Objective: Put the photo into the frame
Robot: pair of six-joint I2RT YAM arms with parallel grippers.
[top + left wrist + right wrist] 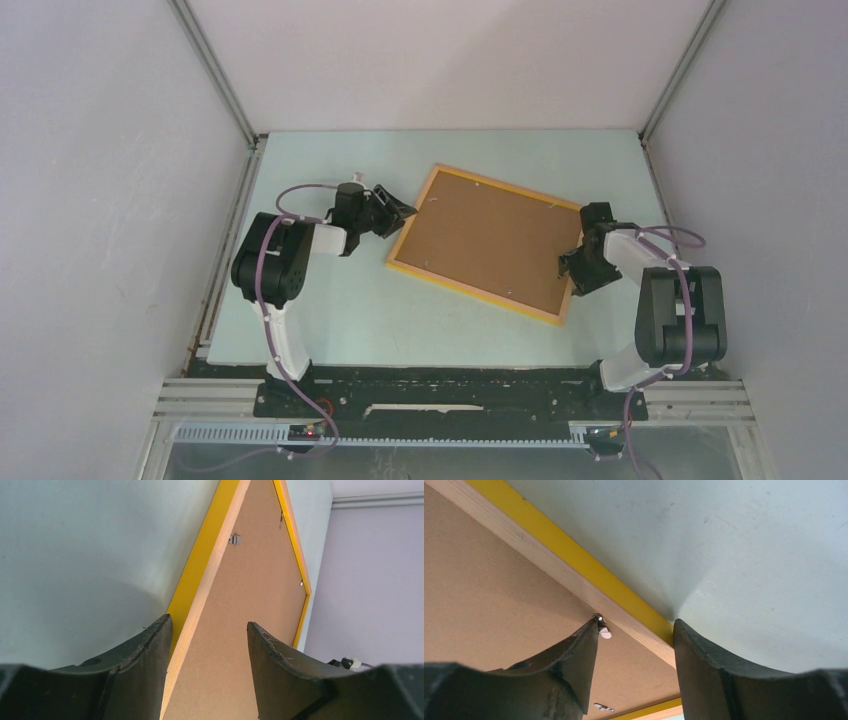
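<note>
The yellow-orange frame [476, 293] lies flat and askew on the table. A brown backing board [490, 240] fills its upper side. The photo is hidden. My left gripper [400, 213] is at the frame's left end. In the left wrist view it [209, 621] stands open astride the yellow rail [195, 570], one finger outside it and one over the board [260, 580]. My right gripper [572, 262] is at the right end, also open [634, 622] across the rail [574, 555]. Its inner fingertip touches a small metal clip [601, 627] on the board [489, 595].
More small metal clips sit along the board's edge [234, 539], [603, 708]. Pale grey walls enclose the light green table [330, 300] on three sides, with aluminium posts at the back corners. The arm bases stand at the near edge.
</note>
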